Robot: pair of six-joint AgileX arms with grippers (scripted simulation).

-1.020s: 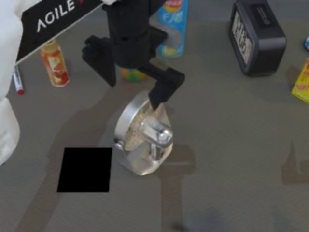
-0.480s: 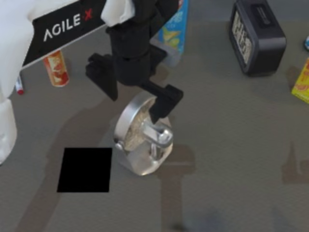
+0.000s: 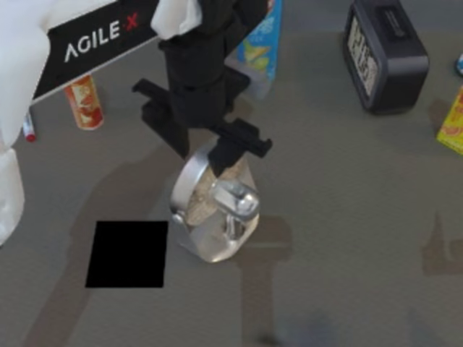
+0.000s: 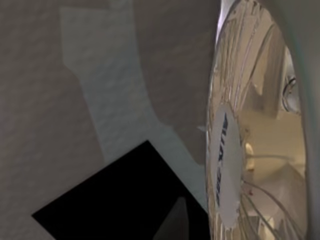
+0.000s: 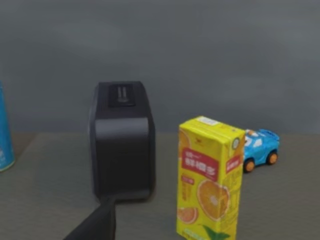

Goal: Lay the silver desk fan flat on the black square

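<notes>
The silver desk fan (image 3: 213, 210) stands upright near the table's middle, with its chrome ring edge-on and its motor hub (image 3: 235, 196) facing right. Left of it lies the black square (image 3: 127, 254), bare. My left gripper (image 3: 202, 144) is open over the fan's top rim, one finger on each side of the ring, and I cannot tell whether either touches it. In the left wrist view the grille (image 4: 250, 150) fills one side, one dark finger (image 4: 175, 220) shows beside it, and the black square (image 4: 120, 200) lies beyond. My right gripper is out of the top view; one finger (image 5: 95, 225) shows.
A bulky black clock (image 3: 383, 54) stands at the back right, seen also in the right wrist view (image 5: 122, 145) beside a yellow juice box (image 5: 210, 195) and a blue toy car (image 5: 260, 145). A blue can (image 3: 260, 36), an orange can (image 3: 85, 105) and a red marker (image 3: 27, 126) sit at the back.
My left gripper has come down toward the fan's top rim and its fingers have drawn closer together. The fan and the square have not moved.
</notes>
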